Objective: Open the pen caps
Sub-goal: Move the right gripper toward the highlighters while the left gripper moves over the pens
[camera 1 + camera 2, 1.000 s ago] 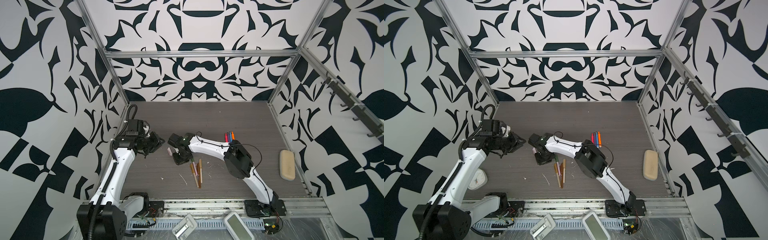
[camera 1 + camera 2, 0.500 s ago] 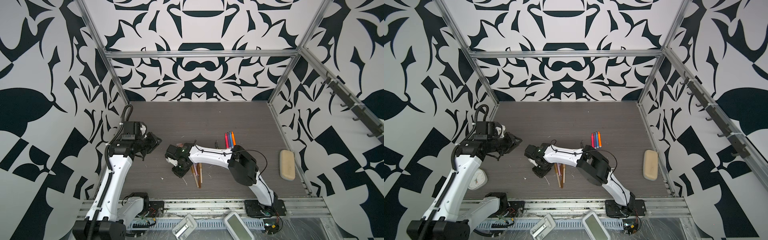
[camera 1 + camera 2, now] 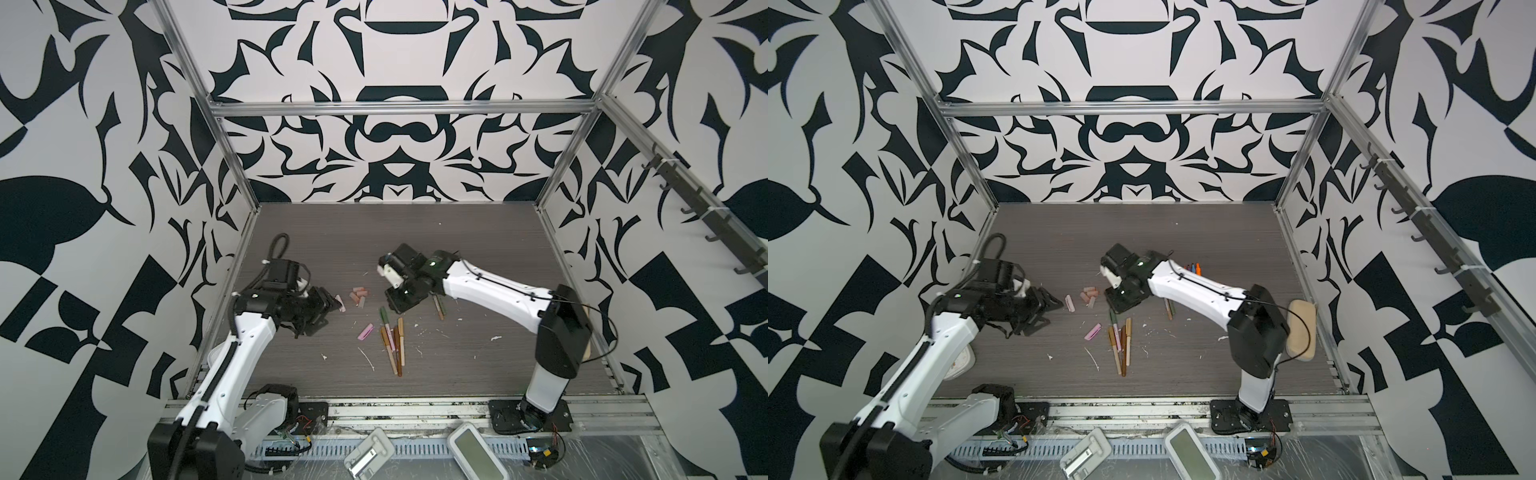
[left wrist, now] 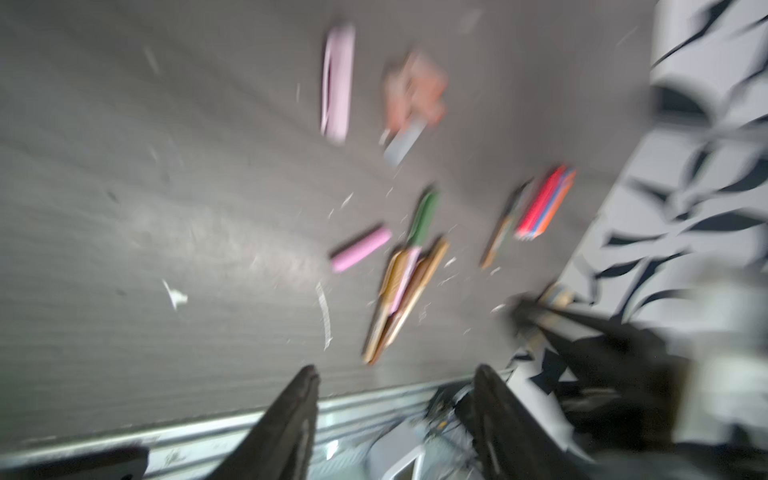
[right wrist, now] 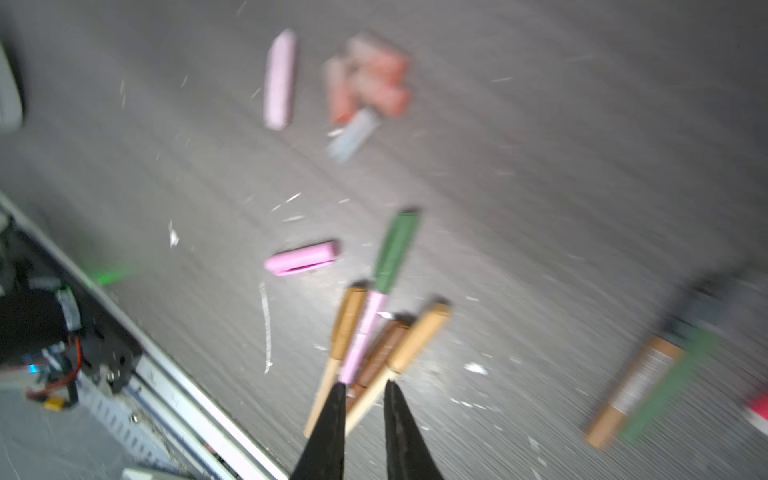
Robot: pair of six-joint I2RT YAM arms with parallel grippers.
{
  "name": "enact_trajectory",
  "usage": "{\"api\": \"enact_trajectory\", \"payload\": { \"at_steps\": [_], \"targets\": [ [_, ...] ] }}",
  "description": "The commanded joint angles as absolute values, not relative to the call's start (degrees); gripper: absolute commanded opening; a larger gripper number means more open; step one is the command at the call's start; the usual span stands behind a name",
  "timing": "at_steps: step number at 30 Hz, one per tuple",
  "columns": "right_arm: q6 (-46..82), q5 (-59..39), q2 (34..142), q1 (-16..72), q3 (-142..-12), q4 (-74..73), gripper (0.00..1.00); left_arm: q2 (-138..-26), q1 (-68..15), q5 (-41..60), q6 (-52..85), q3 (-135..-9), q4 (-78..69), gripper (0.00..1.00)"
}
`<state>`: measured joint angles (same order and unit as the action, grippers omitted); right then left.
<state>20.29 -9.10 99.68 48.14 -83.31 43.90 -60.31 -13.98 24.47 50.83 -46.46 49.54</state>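
Observation:
Several peach pen caps (image 3: 358, 293) lie heaped at mid-table, with a pale pink cap (image 3: 340, 303) just off my left gripper's fingertips and a brighter pink cap (image 3: 365, 331) nearer the front. My left gripper (image 3: 330, 311) is open and empty; the left wrist view shows its fingers (image 4: 307, 386) wide apart. A fan of muted pens (image 3: 392, 340) lies front of centre, a green one (image 3: 383, 316) on top. My right gripper (image 3: 395, 306) hovers above them, its tips (image 5: 363, 386) almost together and holding nothing. Two more pens (image 3: 438, 306) lie under the right arm.
Bright pens (image 3: 1194, 268) sit behind the right forearm. A tan sponge (image 3: 1300, 328) rests by the right wall and a white object (image 3: 961, 361) by the left wall. White scraps (image 3: 368, 357) dot the table. Two handheld devices (image 3: 368, 455) lie beyond the front rail.
The grippers have come closer in height. My left gripper has opened, and the brighter pink cap now lies on the table. The right gripper has swung right and back.

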Motion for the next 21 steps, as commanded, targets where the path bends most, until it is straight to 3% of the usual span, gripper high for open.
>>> {"api": "enact_trajectory", "payload": {
  "at_steps": [1, 5, 10, 14, 17, 21],
  "targets": [
    [24.5, -8.9, 93.8, 45.6, -78.4, 44.1, 0.21, -64.9, -23.8, 25.3, 59.0, -45.3, 45.5, 0.65],
    [25.2, -9.6, 85.9, 43.6, -71.3, 43.1, 0.21, -75.0, -30.2, 20.2, 55.3, -51.4, 46.3, 0.51],
    [26.5, -9.5, 76.4, 43.0, -63.4, 43.9, 0.22, -84.5, -31.0, 8.6, 43.6, -62.5, 59.0, 0.52],
    [27.9, -9.1, 69.1, 42.6, -58.2, 44.0, 0.22, -90.7, -30.6, 11.3, 41.0, -67.7, 62.9, 0.52],
    [28.5, -8.6, 65.0, 42.4, -55.2, 44.5, 0.22, -91.9, -30.7, 19.6, 52.9, -70.0, 60.2, 0.58],
    [28.9, -8.1, 61.4, 42.2, -53.3, 45.3, 0.21, -85.0, -31.6, 19.8, 87.0, -63.1, 47.0, 0.64]
  ]
}}
